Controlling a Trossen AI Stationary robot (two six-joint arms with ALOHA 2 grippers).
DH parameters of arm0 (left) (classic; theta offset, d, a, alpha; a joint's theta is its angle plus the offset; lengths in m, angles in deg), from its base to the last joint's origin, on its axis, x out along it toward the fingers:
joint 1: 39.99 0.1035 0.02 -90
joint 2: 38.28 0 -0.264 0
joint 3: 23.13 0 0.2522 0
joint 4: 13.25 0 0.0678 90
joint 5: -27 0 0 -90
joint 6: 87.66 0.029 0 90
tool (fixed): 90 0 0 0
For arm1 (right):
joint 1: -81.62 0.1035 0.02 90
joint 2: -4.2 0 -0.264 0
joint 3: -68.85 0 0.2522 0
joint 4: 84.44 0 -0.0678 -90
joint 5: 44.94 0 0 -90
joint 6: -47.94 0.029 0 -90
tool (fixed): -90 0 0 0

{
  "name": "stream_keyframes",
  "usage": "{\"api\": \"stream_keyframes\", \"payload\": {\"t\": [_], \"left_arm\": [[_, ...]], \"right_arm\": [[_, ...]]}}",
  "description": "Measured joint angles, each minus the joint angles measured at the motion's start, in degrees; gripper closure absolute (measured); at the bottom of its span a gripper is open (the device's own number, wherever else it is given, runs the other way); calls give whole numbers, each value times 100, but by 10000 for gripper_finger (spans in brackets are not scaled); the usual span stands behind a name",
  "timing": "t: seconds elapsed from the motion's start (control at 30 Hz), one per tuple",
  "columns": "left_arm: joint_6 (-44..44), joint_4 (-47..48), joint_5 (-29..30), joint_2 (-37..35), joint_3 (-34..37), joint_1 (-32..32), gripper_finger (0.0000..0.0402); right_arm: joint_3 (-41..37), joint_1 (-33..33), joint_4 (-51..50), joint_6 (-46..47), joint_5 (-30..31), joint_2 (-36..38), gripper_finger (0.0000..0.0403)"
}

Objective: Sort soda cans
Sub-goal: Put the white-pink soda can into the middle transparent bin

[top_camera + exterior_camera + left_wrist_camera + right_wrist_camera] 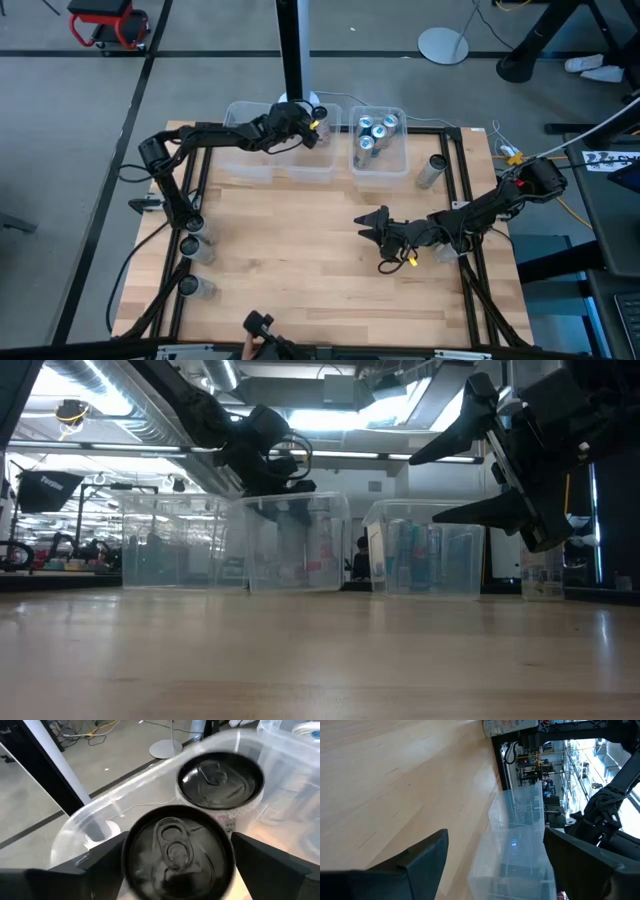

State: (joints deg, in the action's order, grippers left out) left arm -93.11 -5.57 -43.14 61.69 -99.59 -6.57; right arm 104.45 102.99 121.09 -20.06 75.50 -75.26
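Upper centre of the high view, the left claw [318, 128], spread around a dark-topped can [178, 851], should lift straight clear of the middle bin [262, 165].

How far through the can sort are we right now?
Partly done. The right-hand bin holds several teal-topped cans, and a dark-topped can already sits in the middle bin. In hand: the left gripper is over that bin with another dark-topped can between its fingers. Left: loose cans around the table; the right gripper hangs open, empty.
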Motion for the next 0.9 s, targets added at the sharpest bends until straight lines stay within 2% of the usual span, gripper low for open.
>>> {"api": "stream_keyframes", "payload": {"t": [0.4,0.9], "left_arm": [[158,413,25,-758,2,-114,78],[466,1071,24,-1050,-2,-714,78]], "right_arm": [[0,0,-6,0,0,0,77],[0,-1,-6,10,0,0,77]]}}
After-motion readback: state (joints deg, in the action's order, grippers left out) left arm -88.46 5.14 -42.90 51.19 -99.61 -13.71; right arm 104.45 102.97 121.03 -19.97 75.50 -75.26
